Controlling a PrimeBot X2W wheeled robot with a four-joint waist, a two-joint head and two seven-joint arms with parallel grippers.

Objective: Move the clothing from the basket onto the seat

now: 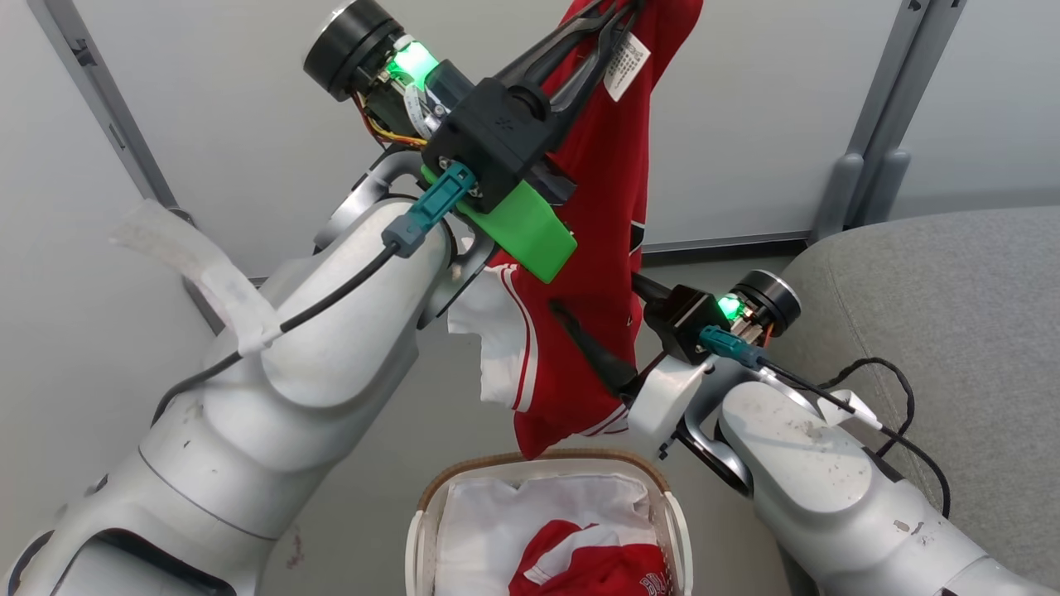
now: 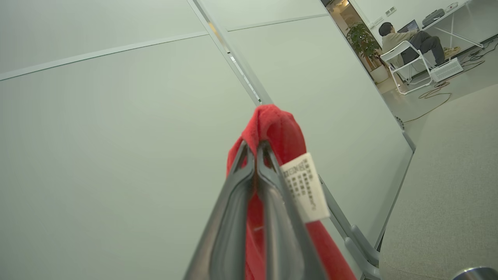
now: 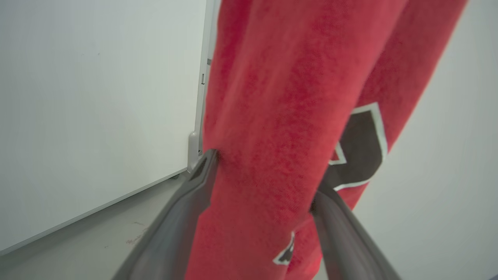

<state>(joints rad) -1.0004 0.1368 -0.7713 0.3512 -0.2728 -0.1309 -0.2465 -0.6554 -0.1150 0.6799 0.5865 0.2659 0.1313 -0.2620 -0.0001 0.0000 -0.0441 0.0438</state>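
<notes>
Left gripper (image 2: 255, 149): jaws closed tight on the top fold of a red garment (image 1: 600, 273), which bunches up past the fingertips. A small white label (image 2: 305, 186) hangs against the outer side of one finger (image 2: 280, 217). The garment hangs straight down from this grip.

Right gripper (image 3: 264, 177): sits lower, beneath the left gripper. Its jaws are spread wide and straddle the hanging garment. One finger (image 3: 183, 217) touches one edge of the cloth and the other touches the opposite edge, beside dark lettering outlined in white. No firm pinch is evident.

Below the right gripper, the garment's hem reaches the brown woven rim of the basket (image 1: 538, 459); contact there cannot be confirmed. Inside the basket, on the white liner (image 1: 497, 513), lies a second red garment (image 1: 596, 563) with white trim.

The seat (image 1: 952, 290) lies to the right of the right gripper and carries no clothing on the part visible.

Far beyond the left gripper's fingertips, a person (image 2: 404, 39) sits on a white chair.
</notes>
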